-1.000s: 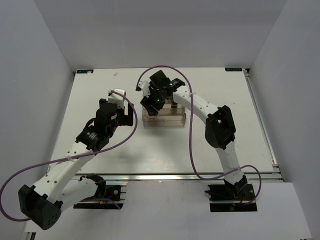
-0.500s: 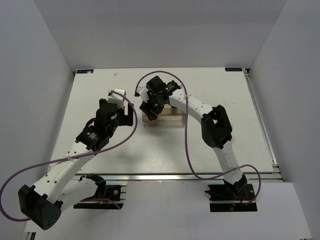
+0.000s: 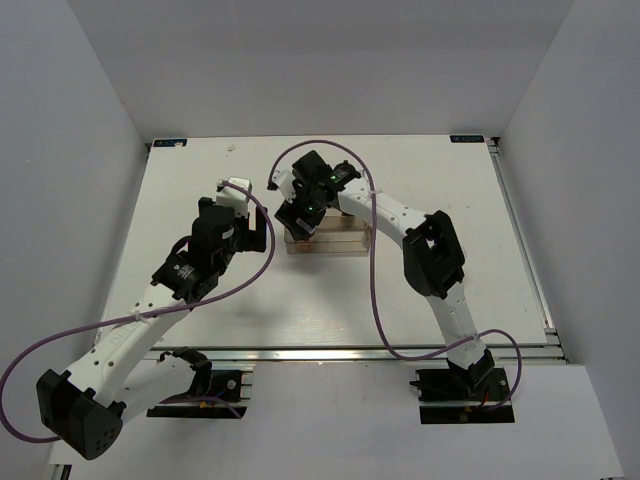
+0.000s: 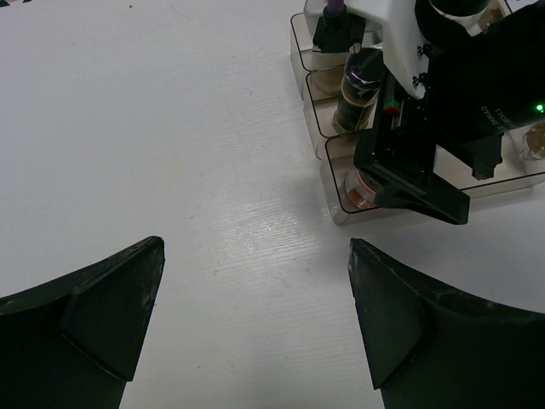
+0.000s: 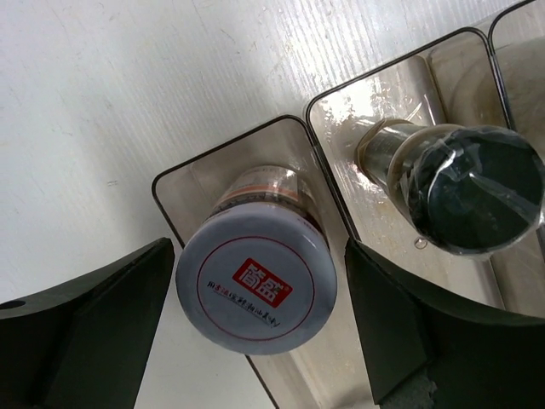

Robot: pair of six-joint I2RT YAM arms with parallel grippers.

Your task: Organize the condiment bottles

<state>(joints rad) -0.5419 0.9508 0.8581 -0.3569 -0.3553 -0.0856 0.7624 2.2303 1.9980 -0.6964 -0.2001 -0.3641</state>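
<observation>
A brownish jar with a red-marked white lid point(image 5: 255, 290) stands in the front left compartment of the clear stepped rack point(image 5: 213, 170). My right gripper point(image 5: 260, 247) is open, directly above this jar, its fingers on either side of the lid with narrow gaps. A dark jar with a black cap point(image 5: 473, 187) stands in the compartment behind. In the left wrist view the brownish jar point(image 4: 362, 186), the dark jar point(image 4: 358, 89) and another black-capped jar point(image 4: 336, 25) line the rack's left end, under my right gripper point(image 4: 409, 183). My left gripper point(image 4: 255, 256) is open and empty over the table, left of the rack.
The rack point(image 3: 330, 240) sits mid-table in the top view, partly hidden by my right gripper point(image 3: 300, 215). My left gripper point(image 3: 237, 190) is to its left. A pale jar point(image 4: 535, 141) shows at the rack's right side. White table surrounds the rack.
My right gripper has moved down at the rack's left end, over the brownish jar. My left arm has not moved.
</observation>
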